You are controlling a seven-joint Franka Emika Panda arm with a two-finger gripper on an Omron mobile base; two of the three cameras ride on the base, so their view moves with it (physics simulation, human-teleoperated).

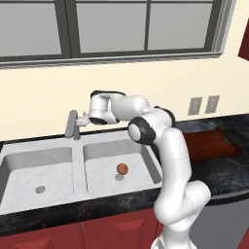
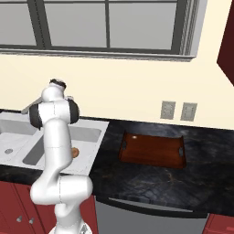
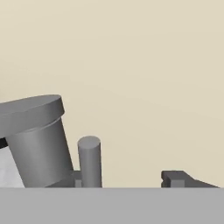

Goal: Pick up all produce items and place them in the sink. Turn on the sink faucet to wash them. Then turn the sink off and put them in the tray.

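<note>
Gripper [image 1: 82, 119] level beside the short grey metal faucet [image 1: 72, 125]; small round reddish-brown produce ball [image 1: 122, 168] in the right basin.

Left base view: the white arm reaches left over the light grey-white marbled double sink [image 1: 78, 151], its hand horizontal and the fingertips just beside the faucet's upright; whether they touch it I cannot tell. The ball rests on the right basin's floor, apart from the arm. The flat reddish-brown rectangular tray [image 1: 209, 144] lies on the dark counter, right of the sink.
Right base view: the arm hides part of the sink [image 2: 98, 125]; the ball [image 2: 75, 152] peeks out beside the arm, and the tray [image 2: 153, 150] sits well apart on the counter below 2 grey wall outlets [image 2: 178, 110].
Hand view: the faucet's [image 3: 37, 140] thick grey cylinder and a thinner post stand left; 1 dark fingertip [image 3: 177, 178] shows right. The fingers stand spread, pinching nothing.
</note>
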